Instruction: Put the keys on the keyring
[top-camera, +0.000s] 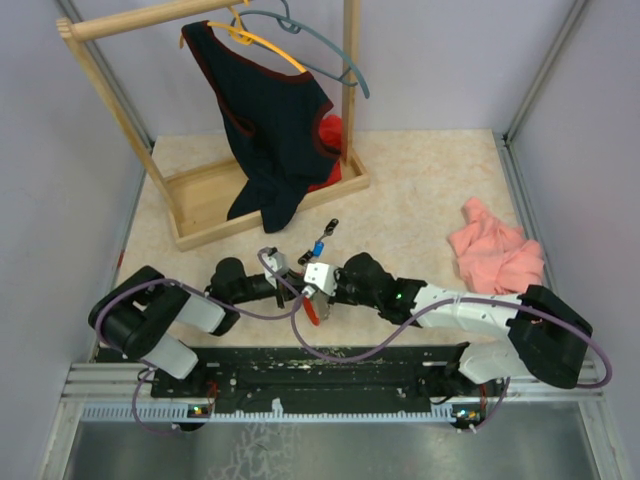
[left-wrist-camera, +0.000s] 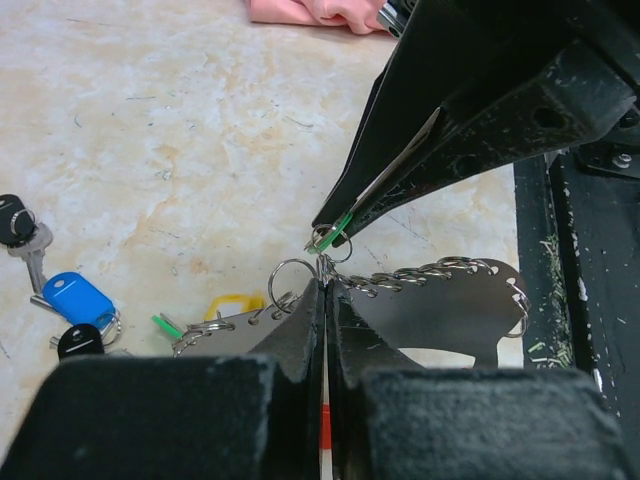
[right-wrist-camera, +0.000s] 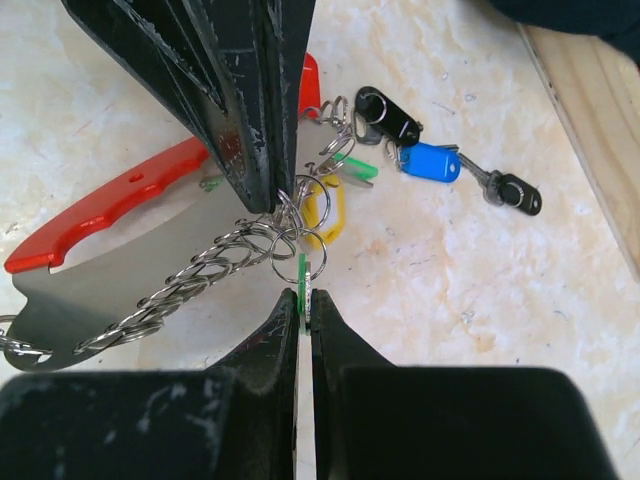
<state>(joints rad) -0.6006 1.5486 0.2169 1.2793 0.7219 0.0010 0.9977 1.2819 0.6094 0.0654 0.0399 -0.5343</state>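
The keyring (right-wrist-camera: 105, 205) sits near the middle of the table's (top-camera: 420, 190) near edge. It is pinched edge-on by the left gripper (left-wrist-camera: 326, 290), whose jaws are fully closed on it. Tip to tip with it, the right gripper (right-wrist-camera: 305, 300) is clamped on a green key (right-wrist-camera: 303, 272), which touches the keyring's chain of split rings (right-wrist-camera: 190, 280). A blue key (right-wrist-camera: 430, 162) and a black key (right-wrist-camera: 392, 115) lie just beyond on marbled beige. A pink cloth (top-camera: 495, 250) lies by the right edge. A wooden rack (top-camera: 200, 200) with a dark garment (top-camera: 270, 130) stands at the far left corner.
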